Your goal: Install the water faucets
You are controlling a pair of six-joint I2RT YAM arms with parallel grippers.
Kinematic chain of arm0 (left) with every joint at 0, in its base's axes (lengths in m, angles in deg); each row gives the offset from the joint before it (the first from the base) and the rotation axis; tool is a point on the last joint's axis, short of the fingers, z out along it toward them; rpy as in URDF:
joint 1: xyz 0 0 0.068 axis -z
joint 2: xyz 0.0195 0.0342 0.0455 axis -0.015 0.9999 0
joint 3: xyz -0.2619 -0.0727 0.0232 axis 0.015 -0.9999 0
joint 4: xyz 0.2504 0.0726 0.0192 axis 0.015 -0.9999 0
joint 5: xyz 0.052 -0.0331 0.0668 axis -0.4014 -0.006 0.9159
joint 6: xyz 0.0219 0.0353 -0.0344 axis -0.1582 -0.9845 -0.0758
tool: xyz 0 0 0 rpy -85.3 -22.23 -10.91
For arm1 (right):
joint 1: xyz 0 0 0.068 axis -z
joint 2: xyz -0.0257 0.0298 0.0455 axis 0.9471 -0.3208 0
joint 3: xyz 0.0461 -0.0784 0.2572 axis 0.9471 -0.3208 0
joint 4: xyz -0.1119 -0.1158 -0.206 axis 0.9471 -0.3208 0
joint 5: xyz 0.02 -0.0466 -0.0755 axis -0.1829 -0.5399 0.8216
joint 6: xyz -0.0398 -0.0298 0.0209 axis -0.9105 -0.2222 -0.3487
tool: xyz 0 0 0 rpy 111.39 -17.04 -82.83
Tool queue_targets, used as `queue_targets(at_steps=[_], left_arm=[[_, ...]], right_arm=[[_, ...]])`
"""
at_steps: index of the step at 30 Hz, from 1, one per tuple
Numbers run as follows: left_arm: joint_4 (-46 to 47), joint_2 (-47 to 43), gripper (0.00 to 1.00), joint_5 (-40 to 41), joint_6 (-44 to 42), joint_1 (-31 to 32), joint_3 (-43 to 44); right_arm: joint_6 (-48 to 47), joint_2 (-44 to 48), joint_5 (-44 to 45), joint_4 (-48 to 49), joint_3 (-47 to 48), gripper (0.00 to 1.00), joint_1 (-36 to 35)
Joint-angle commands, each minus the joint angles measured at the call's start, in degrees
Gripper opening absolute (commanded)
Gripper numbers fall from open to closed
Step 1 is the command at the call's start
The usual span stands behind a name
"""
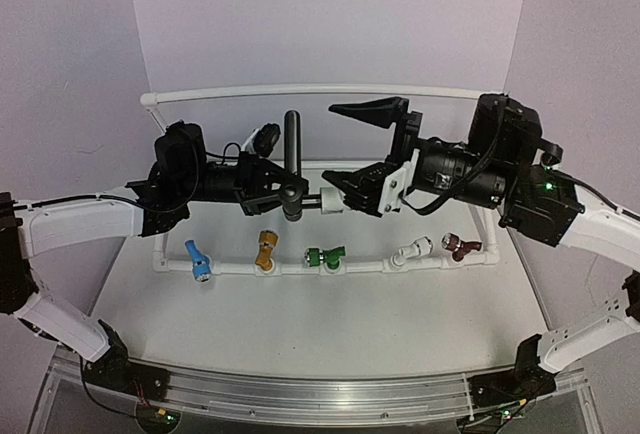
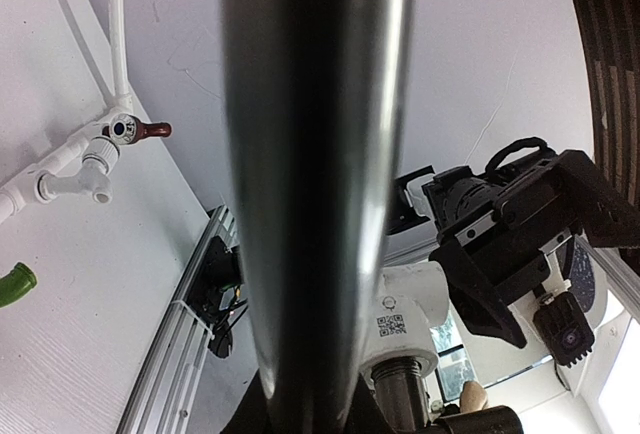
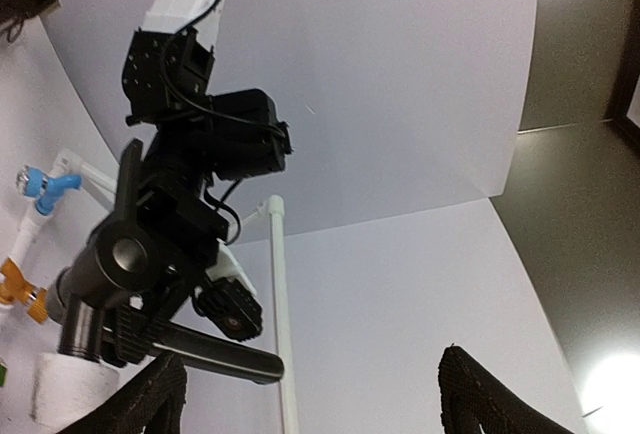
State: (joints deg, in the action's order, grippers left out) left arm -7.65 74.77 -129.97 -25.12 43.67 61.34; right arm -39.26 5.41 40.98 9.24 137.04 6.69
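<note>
Caution: left gripper pinches faucet; right gripper, spread, at its 3 o'clock. Off-centre closing could twist fitting loose.

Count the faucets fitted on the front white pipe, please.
5, left to right in the top view: blue faucet, orange faucet, green faucet, white faucet, brown faucet. A sixth, the black faucet, is off the pipe, held in the left gripper. None seem hidden.

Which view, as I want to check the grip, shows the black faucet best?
Top external: the whole black faucet shows, its lever upright, clamped in the left gripper. Left wrist gives only the lever, close and blurred. Right wrist shows the body and lever, and the grip.
</note>
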Motion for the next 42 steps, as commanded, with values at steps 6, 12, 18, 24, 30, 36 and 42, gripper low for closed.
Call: queue_targets(at_steps=[6, 12, 18, 24, 30, 36, 42], left_arm=[[3.9, -3.8, 0.0, 0.9, 0.6, 0.1, 4.4], [6.8, -3.8, 0.0, -1.9, 2.8, 0.1, 4.3], [8.0, -4.5, 0.0, -2.2, 3.6, 0.1, 4.1], [8.5, -4.5, 0.0, -3.1, 4.0, 0.1, 4.1], [7.2, -4.8, 0.0, -3.5, 2.4, 0.0, 3.3], [7.1, -4.8, 0.0, -3.7, 2.0, 0.1, 2.9], [6.2, -4.8, 0.0, -3.7, 1.3, 0.1, 2.7]], right_arm=[[-3.8, 7.2, -11.1, -16.1, -1.2, 0.89, -4.9], [-8.1, 7.8, -8.0, -16.7, -4.6, 0.66, -5.4], [-9.1, 6.5, -6.4, -18.9, -5.3, 0.53, -5.4], [-9.9, 5.9, -4.7, -18.1, -7.4, 0.48, -5.4], [-7.1, 3.7, 0.0, -15.0, -5.3, 0.48, -5.4], [-6.4, 2.9, 4.0, -12.4, -4.9, 0.49, -5.4], [-6.4, 2.4, 5.3, -9.9, -4.2, 0.51, -5.4]])
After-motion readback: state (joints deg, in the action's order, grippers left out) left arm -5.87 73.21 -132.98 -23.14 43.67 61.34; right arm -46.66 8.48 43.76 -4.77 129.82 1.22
